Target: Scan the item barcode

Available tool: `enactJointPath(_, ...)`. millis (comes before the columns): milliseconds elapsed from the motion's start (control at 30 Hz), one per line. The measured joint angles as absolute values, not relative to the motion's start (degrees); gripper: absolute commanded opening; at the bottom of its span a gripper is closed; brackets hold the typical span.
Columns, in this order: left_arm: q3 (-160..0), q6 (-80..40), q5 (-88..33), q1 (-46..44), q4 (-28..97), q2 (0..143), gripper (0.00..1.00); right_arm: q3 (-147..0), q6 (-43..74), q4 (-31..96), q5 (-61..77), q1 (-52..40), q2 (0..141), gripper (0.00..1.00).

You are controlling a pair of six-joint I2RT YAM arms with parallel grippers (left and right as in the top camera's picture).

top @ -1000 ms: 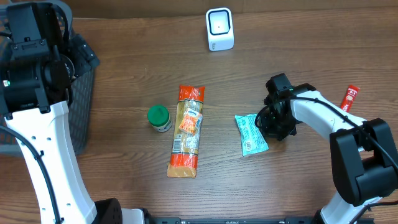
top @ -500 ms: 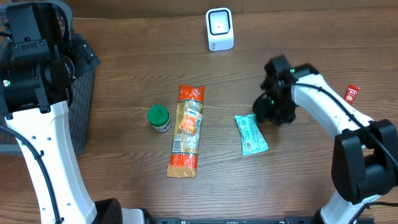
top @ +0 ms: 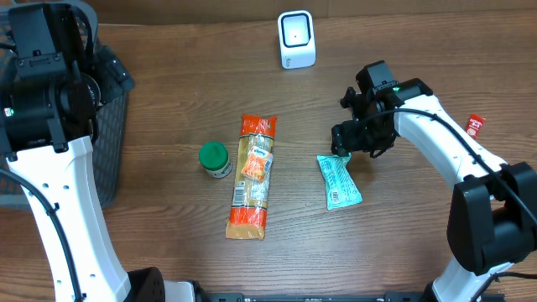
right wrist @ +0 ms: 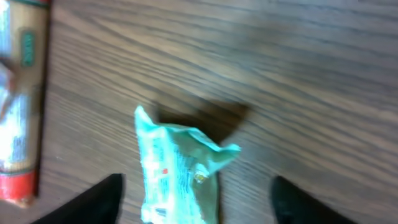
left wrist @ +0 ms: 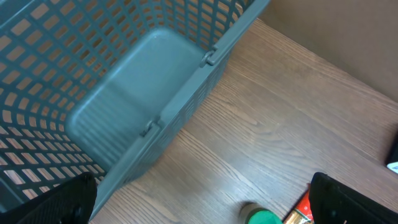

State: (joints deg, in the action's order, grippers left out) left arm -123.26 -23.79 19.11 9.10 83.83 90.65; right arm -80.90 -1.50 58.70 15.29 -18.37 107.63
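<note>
Right gripper [top: 347,144] risen off packet [top: 339,181], fingers wide, empty, left gripper [left wrist: 199,208] wide over basket [left wrist: 124,93] at left table [top: 168,101] edge

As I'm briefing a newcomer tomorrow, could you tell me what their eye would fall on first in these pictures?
Probably the right gripper, open and poised over the far end of the crumpled teal packet right of centre. Next, the long orange packet lying mid-table, with the white scanner standing at the far edge.

Teal crinkled packet [top: 339,181] lies flat, well apart from the white scanner [top: 296,39], nearer the robot and to its right. Scanner stands upright, dark window.
</note>
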Motion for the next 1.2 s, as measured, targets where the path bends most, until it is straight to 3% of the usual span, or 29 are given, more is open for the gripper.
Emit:
enactJointPath(367, -123.3, -23.8, 19.1, 9.1, 83.8, 90.7, 1.00, -79.8, -9.0, 58.4, 20.5, -18.4, 107.6, 0.67)
enactJointPath(1200, -123.3, -23.8, 19.1, 9.1, 83.8, 90.7, 0.99, -68.0, -3.0, 49.2, 23.0, -18.2, 107.6, 0.62)
